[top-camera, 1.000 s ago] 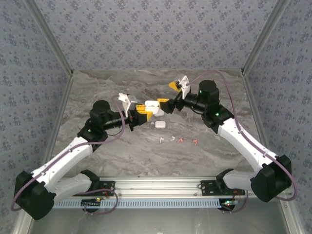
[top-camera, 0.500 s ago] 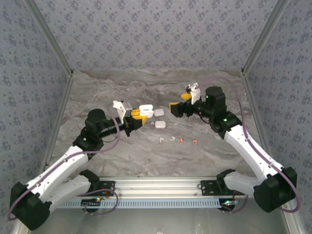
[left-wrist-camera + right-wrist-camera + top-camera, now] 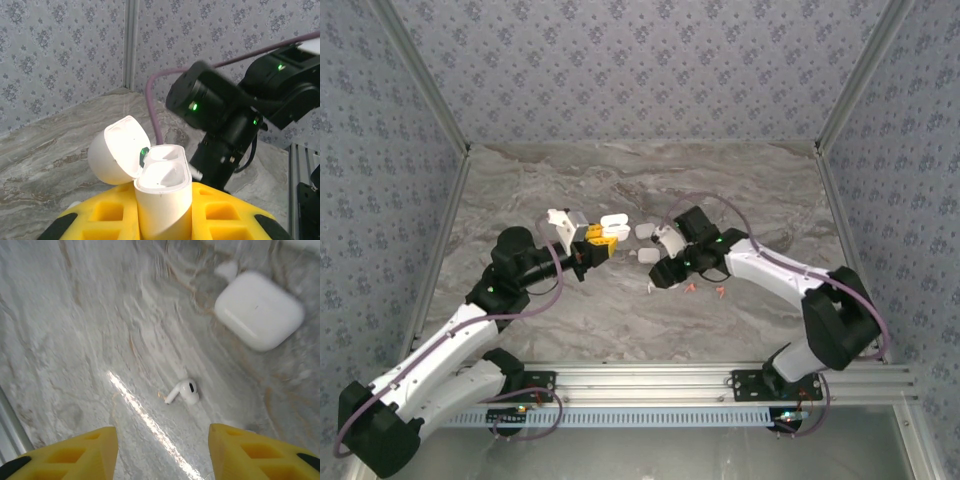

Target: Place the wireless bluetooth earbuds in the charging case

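Observation:
My left gripper is shut on an open white charging case, held upright between the yellow fingers. Its lid is flipped back to the left and both wells look empty. The same case sits left of the table's middle in the top view. My right gripper points down at the table with its jaws apart and nothing between them. A white earbud lies on the marble just beyond them. From above, the right gripper hovers over a white earbud, with orange-red earbuds beside it.
A closed white case lies on the table past the earbud, and two closed cases show near the middle from above. Another orange-red earbud lies further right. Patterned walls and metal posts enclose the marble table.
The right arm swung from the back right down and left to above the earbuds, its jaws narrowing. The left arm drew slightly back to the left with the open case.

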### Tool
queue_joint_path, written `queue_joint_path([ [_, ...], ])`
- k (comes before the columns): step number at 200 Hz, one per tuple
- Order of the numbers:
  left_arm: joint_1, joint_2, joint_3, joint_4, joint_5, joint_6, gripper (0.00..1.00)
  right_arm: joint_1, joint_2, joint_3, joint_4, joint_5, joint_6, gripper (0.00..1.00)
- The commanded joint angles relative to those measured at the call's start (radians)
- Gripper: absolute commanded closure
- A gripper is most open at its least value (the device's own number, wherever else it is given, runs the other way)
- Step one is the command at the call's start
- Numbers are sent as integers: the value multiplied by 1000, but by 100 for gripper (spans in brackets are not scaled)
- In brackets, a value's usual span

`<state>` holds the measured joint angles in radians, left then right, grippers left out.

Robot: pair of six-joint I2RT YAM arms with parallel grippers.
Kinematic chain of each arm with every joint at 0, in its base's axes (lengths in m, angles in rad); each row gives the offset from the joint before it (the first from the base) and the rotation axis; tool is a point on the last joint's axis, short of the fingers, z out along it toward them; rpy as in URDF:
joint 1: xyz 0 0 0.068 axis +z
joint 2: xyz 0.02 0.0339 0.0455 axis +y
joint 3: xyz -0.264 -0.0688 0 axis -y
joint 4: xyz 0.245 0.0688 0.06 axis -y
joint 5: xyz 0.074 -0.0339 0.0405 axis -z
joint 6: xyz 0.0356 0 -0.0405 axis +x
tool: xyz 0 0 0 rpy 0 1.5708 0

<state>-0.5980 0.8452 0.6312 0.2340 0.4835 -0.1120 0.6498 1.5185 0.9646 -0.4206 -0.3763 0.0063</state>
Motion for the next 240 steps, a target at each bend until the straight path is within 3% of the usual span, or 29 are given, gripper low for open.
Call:
queue_joint_path([
  [1,-6,-23,10,-2,-10,20,100,21,73,58,-38,42,-17,50],
  [83,-5,-49,1,-23,-23,17,100,56,242,134,-41,86,-31,58],
  [137,-6,-49,0,-24,-26,17,100,61,291,145,-39,89,-42,60],
  [240,-6,-43,4,-27,-28,18,100,72,336,146,-57,85,-50,74],
])
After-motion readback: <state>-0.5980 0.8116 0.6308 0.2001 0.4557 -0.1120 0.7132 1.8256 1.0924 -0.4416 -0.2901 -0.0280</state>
